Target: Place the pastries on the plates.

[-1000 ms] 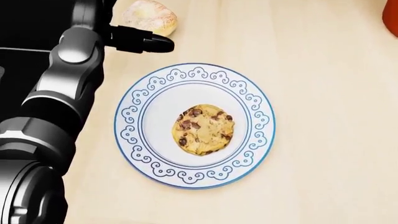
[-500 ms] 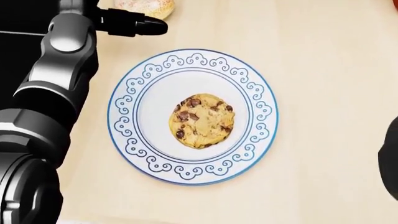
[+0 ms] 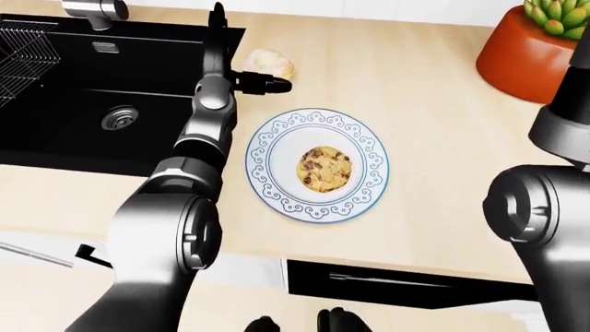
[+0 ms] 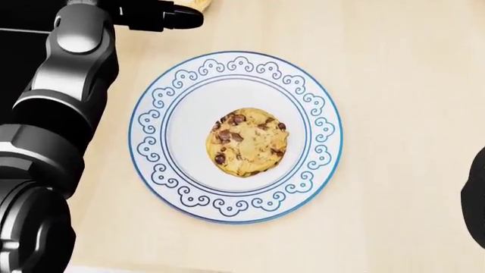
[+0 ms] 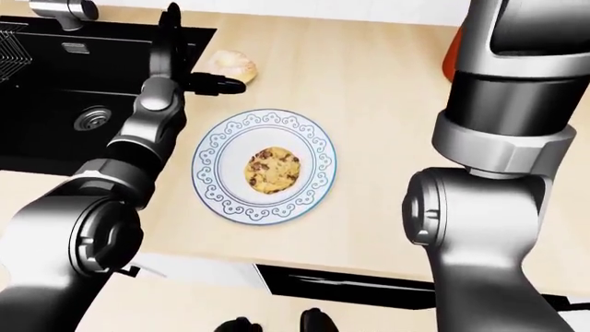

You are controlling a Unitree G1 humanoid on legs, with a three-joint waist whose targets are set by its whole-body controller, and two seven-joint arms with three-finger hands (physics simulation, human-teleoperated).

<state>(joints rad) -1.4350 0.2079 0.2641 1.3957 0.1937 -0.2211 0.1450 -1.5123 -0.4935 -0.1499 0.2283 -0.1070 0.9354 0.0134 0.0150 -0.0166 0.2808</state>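
Flanking the plate point(image 3: 268, 181): sink point(image 3: 64, 90), potted succulent point(image 3: 544, 41), doughnut point(image 3: 272, 62).

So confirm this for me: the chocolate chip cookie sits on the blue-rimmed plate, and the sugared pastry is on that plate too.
Not quite. The cookie is on the plate, but the sugared pastry lies on the bare counter beyond the plate's rim, beside the left hand. The left-eye view shows it.
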